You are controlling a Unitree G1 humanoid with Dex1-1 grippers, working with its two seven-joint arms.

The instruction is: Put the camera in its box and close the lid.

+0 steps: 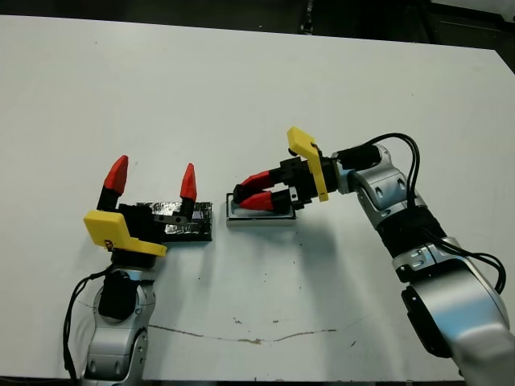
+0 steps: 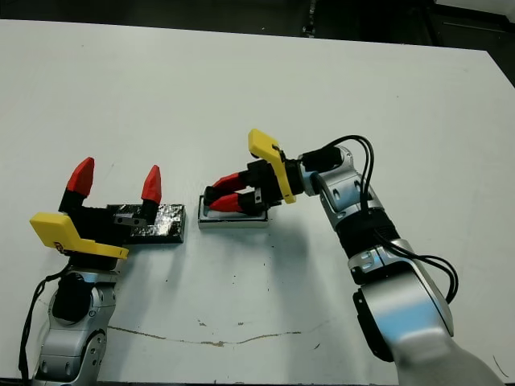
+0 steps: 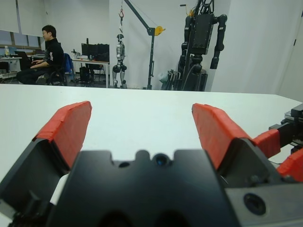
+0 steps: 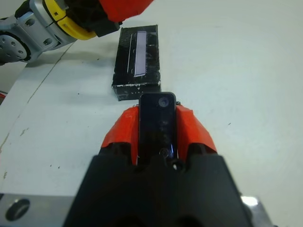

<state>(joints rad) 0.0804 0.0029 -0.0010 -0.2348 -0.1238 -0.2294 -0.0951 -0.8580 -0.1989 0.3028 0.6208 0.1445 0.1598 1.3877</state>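
Observation:
My right gripper [image 1: 244,197] is shut on the camera [image 4: 157,124], a slim black bar clamped between the red fingers [image 4: 195,127]. It hovers low over the box [image 1: 261,219], a small white tray at the table's middle, mostly covered by the fingers. Whether the camera touches the box is hidden. The lid [image 1: 191,222], a glossy black slab with a pale stripe [image 4: 141,46], lies flat just left of the box. My left gripper [image 1: 153,172] stands open over the lid's left part, fingers [image 3: 71,126] pointing up and away, holding nothing.
A thin dark scuff line [image 1: 241,338] crosses the white table [image 1: 265,88] near its front edge. Beyond the far edge are a seated person [image 3: 45,52] at a desk, a hoist and parked humanoid robots [image 3: 201,45].

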